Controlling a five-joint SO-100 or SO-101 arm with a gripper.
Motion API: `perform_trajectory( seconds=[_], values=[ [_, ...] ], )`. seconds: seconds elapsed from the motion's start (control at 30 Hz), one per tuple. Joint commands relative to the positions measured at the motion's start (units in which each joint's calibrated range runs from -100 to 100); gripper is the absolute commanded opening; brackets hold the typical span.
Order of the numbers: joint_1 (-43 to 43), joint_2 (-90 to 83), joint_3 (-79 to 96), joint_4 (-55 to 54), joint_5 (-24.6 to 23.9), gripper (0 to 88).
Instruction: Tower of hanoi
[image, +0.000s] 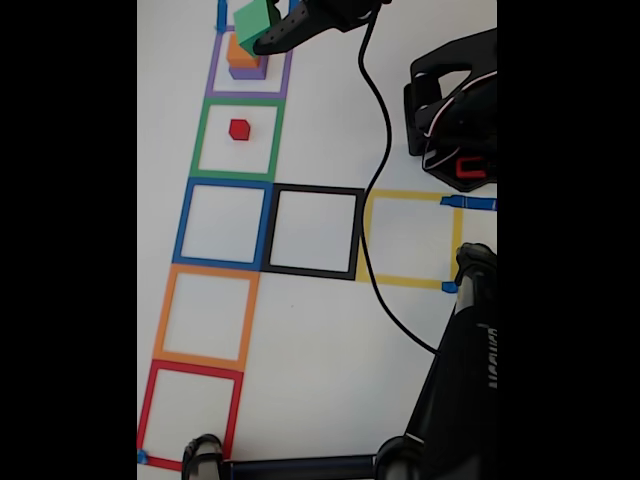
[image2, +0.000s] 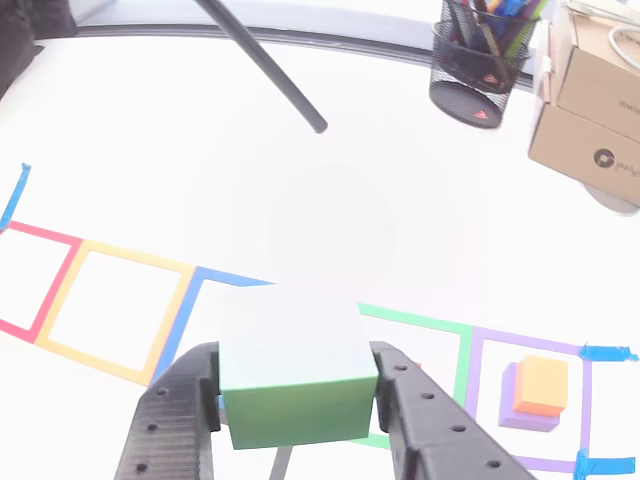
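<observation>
Plainly, the risks run left to right across the fixed view, starting with the stack in the purple tape square (image: 249, 62): the orange cube (image: 241, 52) sits on the purple cube (image: 248, 71), and the green cube (image: 257, 22) hangs above them, clenched between the jaws of the gripper (image: 262, 38). In the other view the green cube (image2: 296, 378) fills the gap between both fingers (image2: 172, 425), apparently tilted a little, while the orange cube (image2: 543, 385) lies off to the right of it. If the jaws release with the cube off-centre or tilted, it would likely catch an edge and tumble, perhaps knocking the orange cube askew. Lower in the fixed view, the red cube (image: 239, 129) rests alone in the green tape square (image: 238, 140), near enough that a falling cube could strike it. Further right, the black cable (image: 375, 120) trails across the table and might snag or drag as the arm lowers.
</observation>
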Motion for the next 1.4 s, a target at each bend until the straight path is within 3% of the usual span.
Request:
perform_trajectory(
  seconds=[0.0, 0.17, 0.43, 0.7, 1.1, 1.37],
  values=[
    [-4.7, 0.5, -2.2, 2.0, -1.0, 4.2],
    [-6.7, -3.0, 13.3, -6.7, 2.7, 4.2],
    [-6.6, -5.7, 42.8, -32.1, 2.9, 4.1],
    [-5.4, -0.6, 73.7, -70.2, 2.9, 4.1],
    [-7.7, 27.2, 92.0, -119.2, 2.9, 4.0],
    [-9.3, 46.9, 89.2, -138.1, 2.9, 3.8]
  ],
)
